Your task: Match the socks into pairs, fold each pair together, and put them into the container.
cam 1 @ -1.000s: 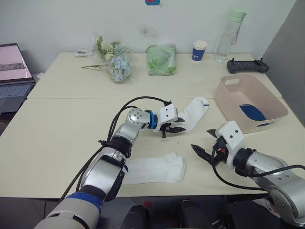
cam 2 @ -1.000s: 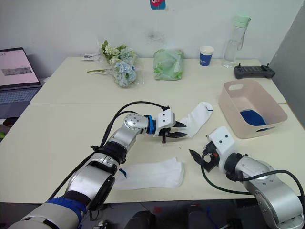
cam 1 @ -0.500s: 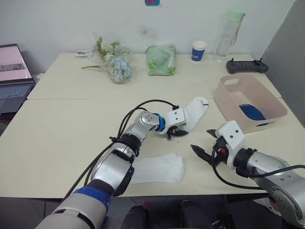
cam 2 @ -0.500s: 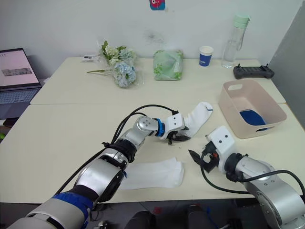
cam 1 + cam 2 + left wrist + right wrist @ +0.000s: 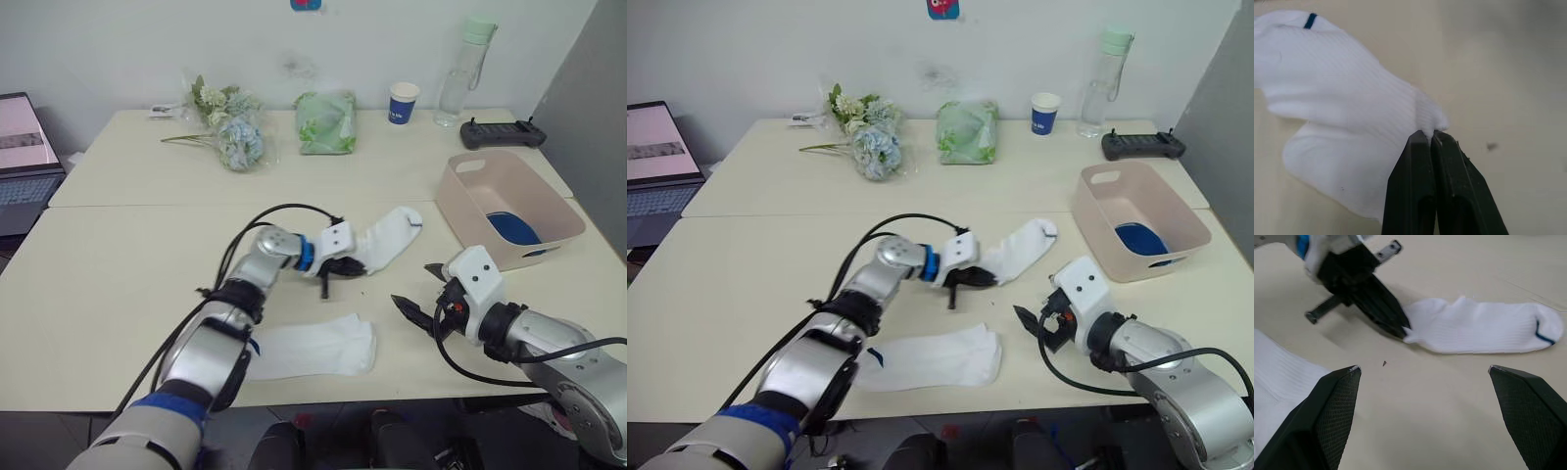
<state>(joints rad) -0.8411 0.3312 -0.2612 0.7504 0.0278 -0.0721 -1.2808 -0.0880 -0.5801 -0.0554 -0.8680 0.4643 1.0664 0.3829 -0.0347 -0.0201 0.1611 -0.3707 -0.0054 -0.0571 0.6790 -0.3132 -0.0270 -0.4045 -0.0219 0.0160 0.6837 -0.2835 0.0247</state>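
The white sock (image 5: 384, 237) with the dark toe mark is in the left gripper (image 5: 1430, 139), whose black fingers are pinched tight on a nub of fabric at its cuff end, as the left wrist view shows clearly. Compared with half a second ago, that gripper has drawn back toward the robot's left, and the sock has trailed along with it across the table (image 5: 118, 264), away from the container (image 5: 468, 201). That reads as a drag toward its partner: the second white sock (image 5: 315, 348) lies flat near the front edge, still well apart from the first. Pairing looks underway, folding not yet begun. The right gripper (image 5: 1425, 416) hangs low over the table just right of the socks, fingers spread wide and holding nothing. Something blue (image 5: 509, 228) rests inside the container; whether that's one sock or a folded pair, and which shade, is hard to tell, since the near wall cuts part of it off. Only a little cloth sits between the closed fingers
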